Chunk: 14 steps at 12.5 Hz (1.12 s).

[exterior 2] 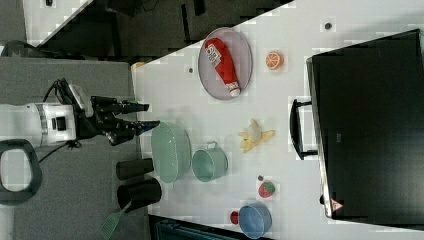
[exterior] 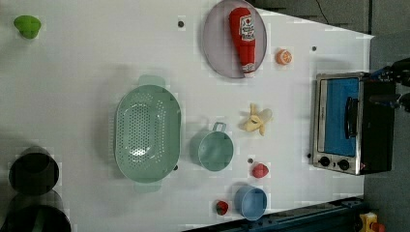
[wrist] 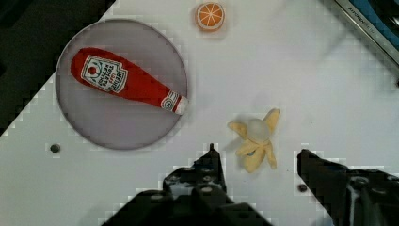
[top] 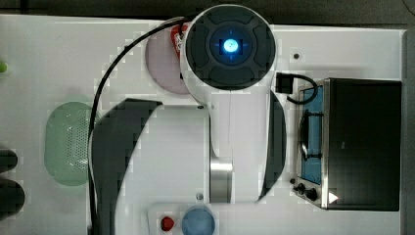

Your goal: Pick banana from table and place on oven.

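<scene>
Risk is seen in the splayed peel flaps of the banana [wrist: 255, 141], which lies on the white table [exterior: 72, 96] between the ketchup plate [exterior: 212, 53] and the oven [exterior: 353, 123]: a flap alone may be pinched by the open, empty gripper [wrist: 259, 172], high above, and slip.

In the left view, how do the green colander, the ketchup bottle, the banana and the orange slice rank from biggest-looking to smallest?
1. Green colander, by far the largest.
2. Ketchup bottle, lying on the plate.
3. Banana, peel flaps splayed.
4. Orange slice, the smallest.
All lie at table level, so camera nearness hardly skews this.
</scene>
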Motion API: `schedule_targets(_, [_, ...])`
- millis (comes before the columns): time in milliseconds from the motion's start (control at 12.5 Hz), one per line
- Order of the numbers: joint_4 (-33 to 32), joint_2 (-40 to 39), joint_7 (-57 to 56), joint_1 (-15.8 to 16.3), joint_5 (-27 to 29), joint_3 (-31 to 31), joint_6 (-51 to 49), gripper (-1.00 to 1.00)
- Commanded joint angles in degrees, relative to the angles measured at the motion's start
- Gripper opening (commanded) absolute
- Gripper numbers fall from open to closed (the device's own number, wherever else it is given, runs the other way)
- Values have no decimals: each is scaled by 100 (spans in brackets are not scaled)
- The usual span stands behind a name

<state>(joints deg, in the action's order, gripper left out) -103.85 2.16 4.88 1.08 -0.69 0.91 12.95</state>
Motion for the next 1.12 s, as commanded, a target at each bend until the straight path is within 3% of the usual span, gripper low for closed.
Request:
schedule_targets(80, [-2042,2532,436,-176,45,134,-624,59])
schedule_targets(240, [-2054,2527,436,-177,45,142,-623,99])
schedule_targets(640, [-2369,2214,436,-175,45,134,-89,100])
schedule_targets(1120, [-3549,1200,436,-162,45,42,2184,100])
